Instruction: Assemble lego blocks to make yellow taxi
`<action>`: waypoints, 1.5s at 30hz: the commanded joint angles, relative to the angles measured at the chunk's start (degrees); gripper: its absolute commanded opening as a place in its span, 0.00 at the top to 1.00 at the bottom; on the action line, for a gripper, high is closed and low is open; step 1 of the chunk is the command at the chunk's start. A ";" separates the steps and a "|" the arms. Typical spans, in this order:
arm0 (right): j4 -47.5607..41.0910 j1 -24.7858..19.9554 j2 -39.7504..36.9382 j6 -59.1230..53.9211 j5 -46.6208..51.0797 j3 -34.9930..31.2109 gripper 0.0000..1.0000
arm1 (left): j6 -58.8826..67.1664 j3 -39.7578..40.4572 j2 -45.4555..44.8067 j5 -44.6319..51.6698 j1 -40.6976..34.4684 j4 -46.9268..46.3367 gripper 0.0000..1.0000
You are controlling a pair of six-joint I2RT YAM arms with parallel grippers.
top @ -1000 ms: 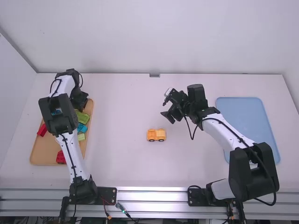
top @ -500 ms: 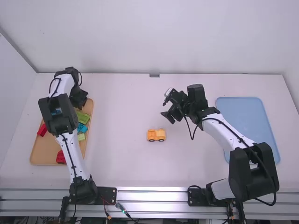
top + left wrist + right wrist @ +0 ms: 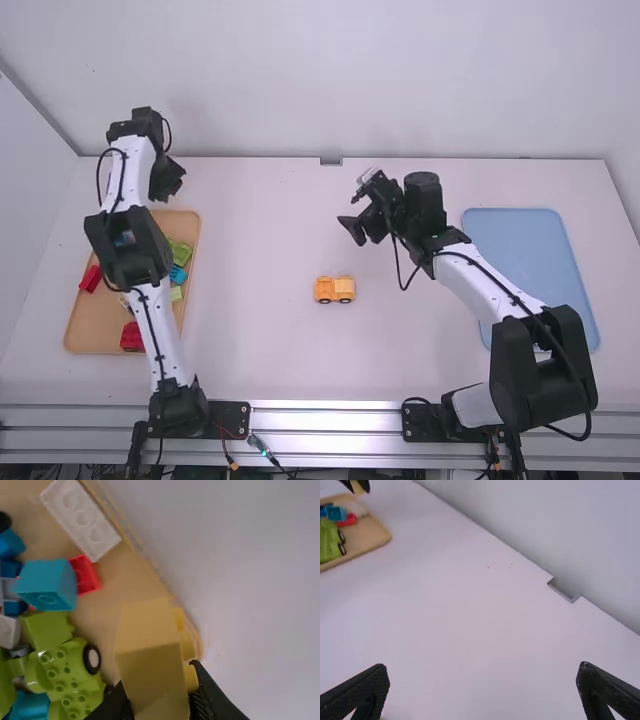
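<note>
My left gripper (image 3: 166,180) is over the far end of the wooden tray (image 3: 95,335). In the left wrist view, the left gripper (image 3: 160,692) is shut on a yellow block (image 3: 152,667), held above the tray's corner. That block (image 3: 357,487) also appears at the upper left of the right wrist view. A small yellow-orange wheeled vehicle (image 3: 334,289) stands mid-table. Beyond it and slightly to the right, my right gripper (image 3: 362,227) hangs above the table. The right gripper (image 3: 484,672) is open, with nothing between its fingers.
The tray holds green wheeled pieces (image 3: 62,672), a blue block (image 3: 47,585), a white brick (image 3: 82,520) and red pieces (image 3: 131,336). A blue tray (image 3: 520,250) lies on the right, partly behind the right arm.
My left gripper has moved away from the camera, toward the tray's far end. The right gripper has shifted slightly left and away from the camera. The vehicle stays in place.
</note>
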 commanded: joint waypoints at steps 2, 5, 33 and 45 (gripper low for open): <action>1.57 0.07 0.11 6.19 -0.50 0.17 0.01 | 3.34 0.79 -3.63 0.28 -4.52 0.39 0.98; 1.64 0.09 0.11 6.45 -0.50 0.17 0.01 | 4.00 0.59 -4.70 -0.22 -6.84 0.85 0.98; 22.51 -3.02 9.53 34.29 -15.98 0.17 0.03 | 35.04 -86.42 -60.46 14.08 -30.88 72.96 0.98; 36.30 2.49 16.72 41.35 -24.48 0.17 0.07 | 34.86 -96.61 -64.59 14.01 -32.54 81.29 0.94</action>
